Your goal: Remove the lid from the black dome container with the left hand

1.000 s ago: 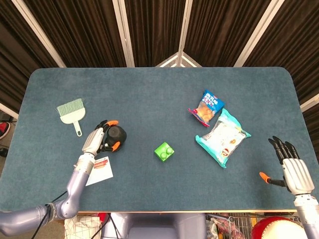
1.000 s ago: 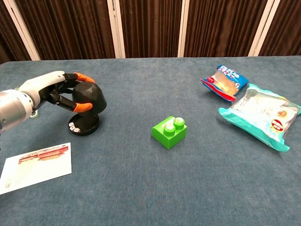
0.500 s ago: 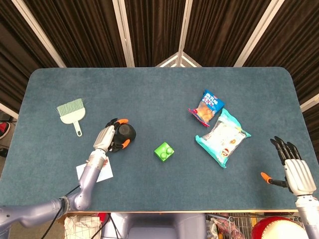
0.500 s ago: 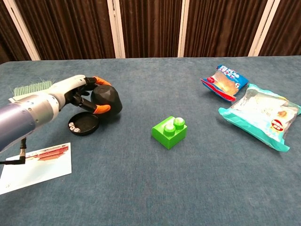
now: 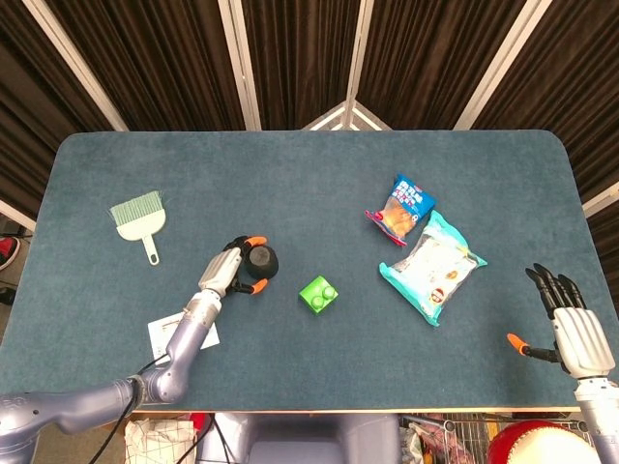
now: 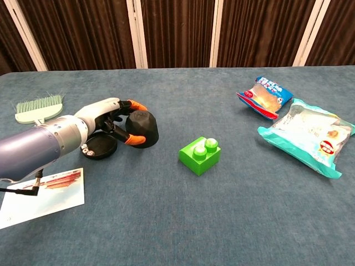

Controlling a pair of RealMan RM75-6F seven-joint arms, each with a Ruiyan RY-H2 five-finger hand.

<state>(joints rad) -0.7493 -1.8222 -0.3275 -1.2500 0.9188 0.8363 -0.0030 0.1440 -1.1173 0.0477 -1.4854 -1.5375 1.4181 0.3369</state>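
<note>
My left hand (image 6: 113,118) (image 5: 230,267) grips the black dome lid (image 6: 143,128) (image 5: 261,262), its orange-tipped fingers wrapped around the lid's left side. The lid sits on the table, to the right of the container's round black base (image 6: 99,148), which lies flat with small white dice inside. In the head view my left forearm hides the base. My right hand (image 5: 569,329) hovers at the table's front right corner, fingers spread, holding nothing. It does not show in the chest view.
A green toy brick (image 6: 200,154) (image 5: 317,292) lies right of the lid. Two snack bags (image 6: 264,97) (image 6: 309,136) lie at the right. A small green brush (image 6: 37,108) (image 5: 138,217) is at the far left, and a paper card (image 6: 43,196) near the front left edge.
My left hand carried the dome lid off its base and to the right, then lowered it onto the table beside the green brick. The right hand stayed put.
</note>
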